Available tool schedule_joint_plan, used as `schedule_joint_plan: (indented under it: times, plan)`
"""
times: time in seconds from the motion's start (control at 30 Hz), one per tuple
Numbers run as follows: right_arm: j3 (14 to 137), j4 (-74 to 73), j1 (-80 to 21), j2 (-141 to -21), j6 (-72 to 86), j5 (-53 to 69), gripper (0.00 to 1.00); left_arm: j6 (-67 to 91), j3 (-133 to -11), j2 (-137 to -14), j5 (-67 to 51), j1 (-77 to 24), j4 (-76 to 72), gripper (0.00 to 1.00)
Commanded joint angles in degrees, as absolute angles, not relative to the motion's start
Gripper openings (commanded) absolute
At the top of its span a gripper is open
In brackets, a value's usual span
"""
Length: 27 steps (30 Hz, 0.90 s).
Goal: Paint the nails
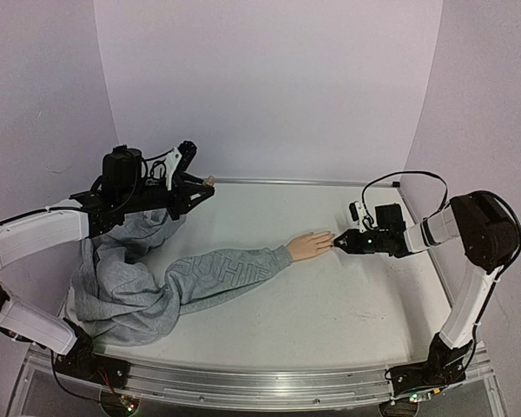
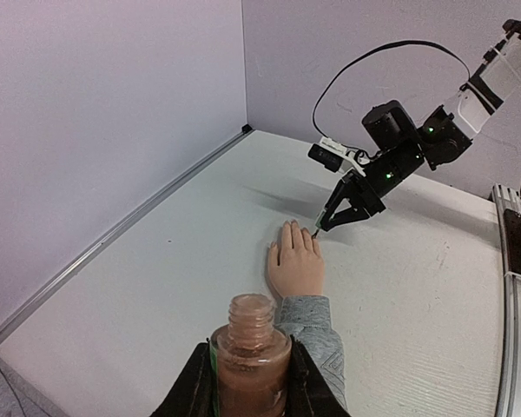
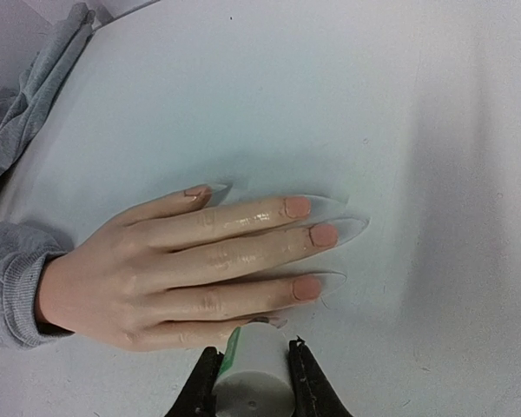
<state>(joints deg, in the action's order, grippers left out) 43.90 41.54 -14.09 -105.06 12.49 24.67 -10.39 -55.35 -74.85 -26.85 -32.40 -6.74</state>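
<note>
The peach mannequin hand [image 1: 311, 246] [image 2: 295, 265] [image 3: 174, 261] lies flat on the white table at the end of a grey sleeve [image 1: 230, 271]. Three of the nails [image 3: 324, 234] carry pinkish-orange paint under long clear tips. My right gripper [image 1: 340, 242] [image 3: 253, 375] is shut on a white brush cap [image 3: 256, 369], right over the nearest finger. That finger's nail is mostly hidden by the cap. My left gripper [image 1: 200, 187] [image 2: 250, 365] is raised at the back left, shut on the open polish bottle [image 2: 250, 343] of brownish-pink polish.
The grey sweatshirt [image 1: 126, 287] is heaped at the table's left, under the left arm. Pale walls [image 1: 269, 87] close the back and sides. A metal rail [image 1: 243, 382] runs along the near edge, and a black cable [image 2: 391, 52] loops above the right arm.
</note>
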Motion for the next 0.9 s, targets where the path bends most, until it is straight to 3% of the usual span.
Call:
schedule_joint_plan:
  times: [0.0, 0.87]
  plan:
    - [45.97, 41.23, -14.50, -105.66, 12.48, 24.55, 0.00, -9.93, -56.09, -72.81, -27.25, -32.08, -10.20, 0.00]
    - [47.24, 39.73, -14.59, -106.81, 12.92, 22.91, 0.00, -9.87, -56.25, -72.88, -27.42, -32.08, -10.24, 0.00]
